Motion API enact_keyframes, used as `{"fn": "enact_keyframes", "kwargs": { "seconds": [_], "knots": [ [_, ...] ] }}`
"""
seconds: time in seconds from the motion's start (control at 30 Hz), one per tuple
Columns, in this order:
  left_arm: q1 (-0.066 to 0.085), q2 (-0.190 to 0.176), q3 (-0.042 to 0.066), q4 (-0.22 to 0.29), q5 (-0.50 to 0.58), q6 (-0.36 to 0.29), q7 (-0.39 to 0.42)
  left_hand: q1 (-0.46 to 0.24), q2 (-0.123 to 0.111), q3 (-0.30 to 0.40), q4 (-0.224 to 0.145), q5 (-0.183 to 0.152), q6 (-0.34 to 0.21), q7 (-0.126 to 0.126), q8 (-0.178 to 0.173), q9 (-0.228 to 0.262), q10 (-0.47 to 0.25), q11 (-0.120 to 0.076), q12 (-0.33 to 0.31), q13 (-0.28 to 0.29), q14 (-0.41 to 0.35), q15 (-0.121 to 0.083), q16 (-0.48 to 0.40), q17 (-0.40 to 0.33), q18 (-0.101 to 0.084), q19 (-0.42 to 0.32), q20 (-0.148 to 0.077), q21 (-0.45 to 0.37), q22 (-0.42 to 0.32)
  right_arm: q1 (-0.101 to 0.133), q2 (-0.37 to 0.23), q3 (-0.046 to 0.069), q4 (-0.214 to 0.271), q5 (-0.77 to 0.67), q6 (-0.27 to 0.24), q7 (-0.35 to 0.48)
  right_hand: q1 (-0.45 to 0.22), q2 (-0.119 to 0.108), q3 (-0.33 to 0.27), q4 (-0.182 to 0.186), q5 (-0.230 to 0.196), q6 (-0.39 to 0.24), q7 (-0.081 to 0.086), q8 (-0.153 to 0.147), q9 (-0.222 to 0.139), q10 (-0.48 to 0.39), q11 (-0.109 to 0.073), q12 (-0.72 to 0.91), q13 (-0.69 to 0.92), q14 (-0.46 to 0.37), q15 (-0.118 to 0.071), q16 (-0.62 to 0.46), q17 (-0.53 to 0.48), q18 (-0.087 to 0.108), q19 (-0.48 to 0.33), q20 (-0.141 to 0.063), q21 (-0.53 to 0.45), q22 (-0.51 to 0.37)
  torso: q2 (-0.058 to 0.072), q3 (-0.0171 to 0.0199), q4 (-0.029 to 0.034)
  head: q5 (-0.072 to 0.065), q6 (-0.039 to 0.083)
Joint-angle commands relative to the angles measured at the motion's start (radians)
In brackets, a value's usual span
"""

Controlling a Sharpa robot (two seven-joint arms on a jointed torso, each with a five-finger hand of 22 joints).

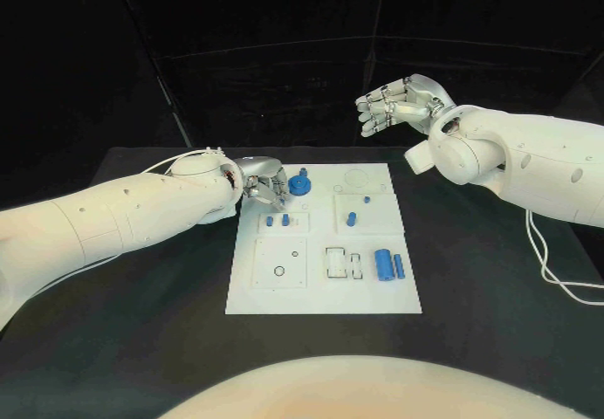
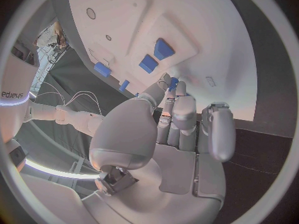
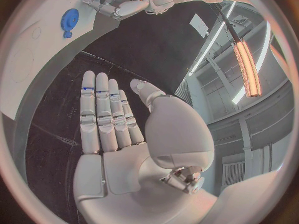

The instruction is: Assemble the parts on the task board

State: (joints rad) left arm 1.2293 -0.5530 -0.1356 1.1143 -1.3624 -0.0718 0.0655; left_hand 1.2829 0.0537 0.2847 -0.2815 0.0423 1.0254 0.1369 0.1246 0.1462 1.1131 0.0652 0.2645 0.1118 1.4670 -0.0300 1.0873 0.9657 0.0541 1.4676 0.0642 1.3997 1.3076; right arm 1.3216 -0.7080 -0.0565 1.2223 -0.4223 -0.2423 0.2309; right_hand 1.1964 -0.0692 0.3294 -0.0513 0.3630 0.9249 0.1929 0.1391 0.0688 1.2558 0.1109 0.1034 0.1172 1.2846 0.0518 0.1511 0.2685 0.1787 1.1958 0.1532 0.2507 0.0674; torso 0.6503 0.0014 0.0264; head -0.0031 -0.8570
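The left hand (image 1: pixel 262 187) is down at the task board (image 1: pixel 322 297)'s far-left corner, fingers seemingly pinching a small blue part (image 2: pixel 174 82) beside the blue gear (image 1: pixel 299 184); the right hand (image 1: pixel 396 103) hovers empty, well apart.

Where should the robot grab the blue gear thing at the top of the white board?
Probably the rim of the blue gear, pinched from straight above. It lies flat on the task board, so its toothed rim is low; the left hand beside it crowds that side.

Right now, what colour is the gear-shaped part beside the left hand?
Blue. The gear shows best in the right wrist view, standing on the white task board.
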Motion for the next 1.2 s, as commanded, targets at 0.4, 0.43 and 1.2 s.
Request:
{"fn": "enact_keyframes", "kwargs": {
  "seconds": [0.4, 0.43, 1.2],
  "knots": [
    [0.0, -0.002, 0.0, 0.0, -0.004, 0.003, -0.007, -0.025, -0.039, -0.004, 0.008, 0.004, -0.021, 0.005, -0.022, -0.018, -0.031, 0.012, -0.031, -0.015, 0.007, 0.016, -0.011, -0.021, -0.007, 0.042, 0.016, -0.003, 0.068, 0.002, 0.0, 0.001, -0.002, -0.001, 0.005, 0.013, 0.008, 0.003, 0.0, 0.003, 0.006, -0.004, 0.0, 0.004, 0.001, 0.003, 0.001, -0.004, -0.002, 0.005, 0.002, -0.006, 0.002, 0.005, 0.006, 0.003, -0.004, 0.0, 0.0, -0.0002, 0.0008, -0.002, -0.001],
    [0.0, -0.002, 0.0, 0.0, -0.004, 0.001, -0.007, -0.027, -0.041, -0.005, 0.009, 0.004, -0.021, 0.005, -0.023, -0.018, -0.033, 0.012, -0.032, -0.015, 0.007, 0.016, -0.01, -0.021, -0.007, 0.042, 0.016, -0.003, 0.068, 0.002, 0.0, 0.001, -0.002, -0.001, 0.005, 0.014, 0.008, 0.003, 0.0, 0.003, 0.006, -0.004, 0.0, 0.004, 0.001, 0.003, 0.001, -0.004, -0.002, 0.005, 0.002, -0.006, 0.002, 0.005, 0.006, 0.003, -0.004, 0.0, 0.0, -0.0002, 0.0008, -0.002, -0.001],
    [0.0, -0.042, 0.0, 0.018, 0.006, -0.009, -0.003, -0.023, -0.061, -0.006, 0.004, 0.004, -0.02, 0.018, -0.033, -0.032, -0.106, 0.031, -0.077, -0.036, 0.001, 0.029, -0.023, -0.048, -0.004, 0.037, 0.027, -0.018, 0.053, 0.002, -0.002, 0.001, -0.006, -0.002, 0.005, 0.013, 0.008, 0.002, 0.0, 0.004, 0.006, -0.004, 0.0, 0.005, 0.001, 0.003, 0.002, -0.005, -0.002, 0.005, 0.002, -0.007, 0.002, 0.005, 0.007, 0.004, -0.005, 0.0, -0.002, -0.0006, 0.0019, -0.002, 0.0]
  ]
}}
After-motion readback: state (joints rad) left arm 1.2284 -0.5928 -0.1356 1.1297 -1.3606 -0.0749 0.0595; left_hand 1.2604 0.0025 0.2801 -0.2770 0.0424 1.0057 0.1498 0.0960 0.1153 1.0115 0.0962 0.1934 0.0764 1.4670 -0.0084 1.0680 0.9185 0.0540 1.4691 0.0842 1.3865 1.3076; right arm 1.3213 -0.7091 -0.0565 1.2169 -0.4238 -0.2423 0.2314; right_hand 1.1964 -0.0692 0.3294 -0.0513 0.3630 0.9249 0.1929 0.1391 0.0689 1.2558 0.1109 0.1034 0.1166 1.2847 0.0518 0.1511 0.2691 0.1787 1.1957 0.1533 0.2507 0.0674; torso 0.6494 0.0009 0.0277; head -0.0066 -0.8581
